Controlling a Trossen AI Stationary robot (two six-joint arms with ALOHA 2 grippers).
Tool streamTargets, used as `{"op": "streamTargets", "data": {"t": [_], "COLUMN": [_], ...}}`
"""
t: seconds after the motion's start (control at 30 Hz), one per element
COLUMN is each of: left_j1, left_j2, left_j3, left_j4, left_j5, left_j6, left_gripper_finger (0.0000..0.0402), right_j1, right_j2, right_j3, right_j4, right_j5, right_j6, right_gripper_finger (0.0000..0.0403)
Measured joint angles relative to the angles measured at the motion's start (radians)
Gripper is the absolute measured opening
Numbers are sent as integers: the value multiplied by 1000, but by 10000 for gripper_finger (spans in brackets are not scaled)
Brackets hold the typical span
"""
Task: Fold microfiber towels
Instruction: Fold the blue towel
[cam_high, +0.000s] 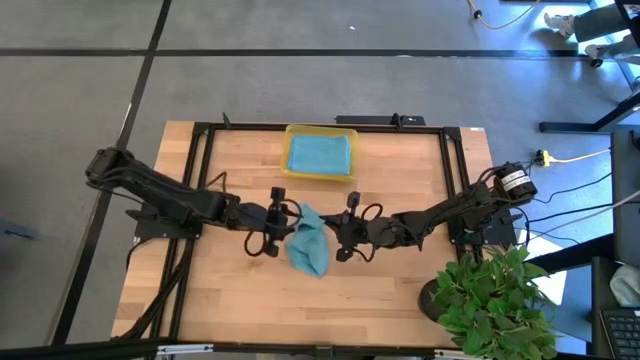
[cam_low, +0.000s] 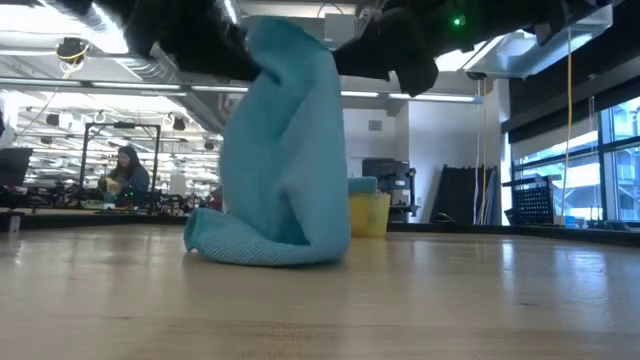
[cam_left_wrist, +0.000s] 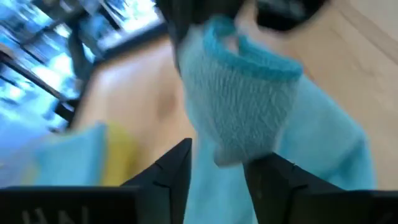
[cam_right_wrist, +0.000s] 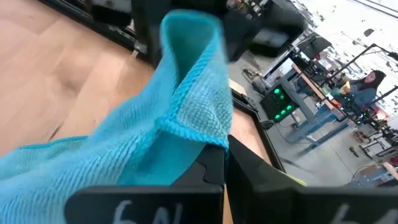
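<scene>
A teal-blue microfiber towel (cam_high: 308, 245) is raised at the middle of the table between my two grippers. Its top (cam_low: 290, 45) is up at gripper height and its lower end (cam_low: 255, 245) is bunched on the wood. My right gripper (cam_high: 336, 238) comes in from the table's right and is shut on the towel. My left gripper (cam_high: 285, 228) comes from the left and is open, with a folded part of the towel (cam_left_wrist: 239, 106) between its fingers (cam_left_wrist: 177, 165). My right gripper pinches the towel's hemmed edge (cam_right_wrist: 208, 142) between its two fingers, coming nearly level from the table's right. The towel hangs below the hold, with its lower end lying on the table. My left gripper stands open around a folded part of the towel; I cannot tell whether its fingers touch it.
A yellow tray (cam_high: 349, 150) stands at the far middle of the table with another teal towel (cam_high: 318, 155) lying in it. A potted plant (cam_high: 490, 300) stands at the near right corner. A black frame (cam_high: 200, 150) runs along the table's edges.
</scene>
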Motion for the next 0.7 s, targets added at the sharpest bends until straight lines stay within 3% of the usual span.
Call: {"op": "streamTargets", "data": {"t": [0.13,0.4,0.57,0.7], "left_j1": [-10,-37,-46,-104], "left_j2": [-62,-127,-29,117], "left_j3": [79,228,254,311], "left_j4": [-86,-164,-161,-166], "left_j5": [-89,-102,-21,-190], "left_j6": [45,95,100,154], "left_gripper_finger": [148,152,152,152], "right_j1": [0,-1,-1,-1], "right_j2": [0,1,2,2], "right_j3": [1,2,29,61], "right_j4": [1,3,0,-38], "right_j5": [26,103,103,103], "right_j6": [0,-5,-6,0], "right_gripper_finger": [2,4,3,3]}}
